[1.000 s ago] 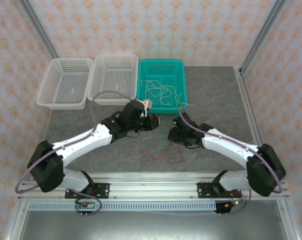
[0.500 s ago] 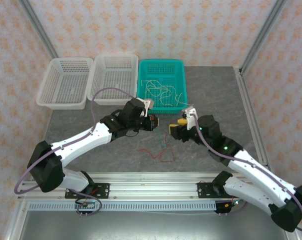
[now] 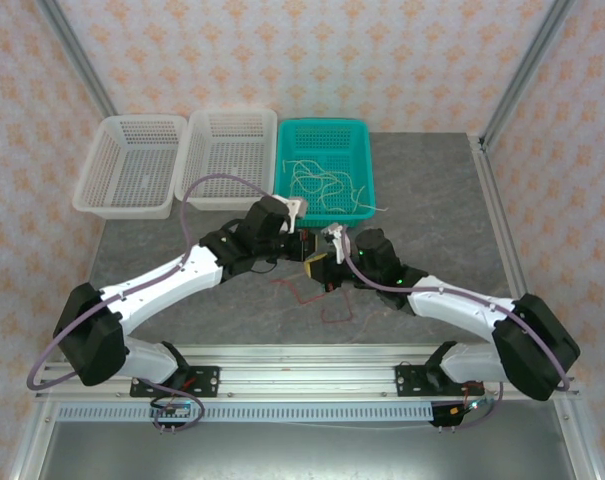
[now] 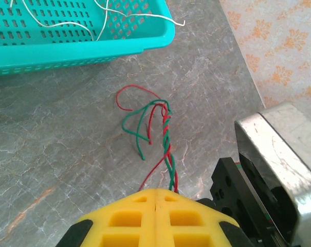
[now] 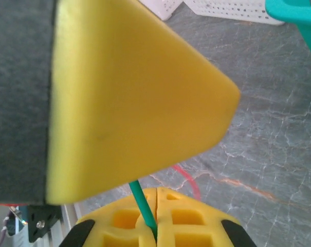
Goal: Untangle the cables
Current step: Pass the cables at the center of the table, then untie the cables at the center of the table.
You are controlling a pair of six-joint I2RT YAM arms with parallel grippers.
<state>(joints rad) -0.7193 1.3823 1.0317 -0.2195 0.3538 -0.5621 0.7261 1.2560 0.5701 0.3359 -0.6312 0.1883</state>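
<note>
The left claw [image 4: 155, 198] is pressed together above the red and green cables [image 4: 165, 131]. They run out from beneath its yellow fingertips, partly twisted together, then splay into loose loops on the grey surface [image 4: 68, 139], near the teal basket [image 4: 145, 43] but not touching it. The right claw [image 5: 156, 200] is likewise together, with a green cable [image 5: 143, 206] pinched in the seam between its pads and a red strand [image 5: 188, 178] curving over the surface behind. From above, the two claws meet nearly tip to tip at mid-surface, the tangle trailing toward the near edge. Cream-white cables [image 3: 322, 185] lie inside the teal basket, and two white baskets [image 3: 122, 202] stand to its left.
</note>
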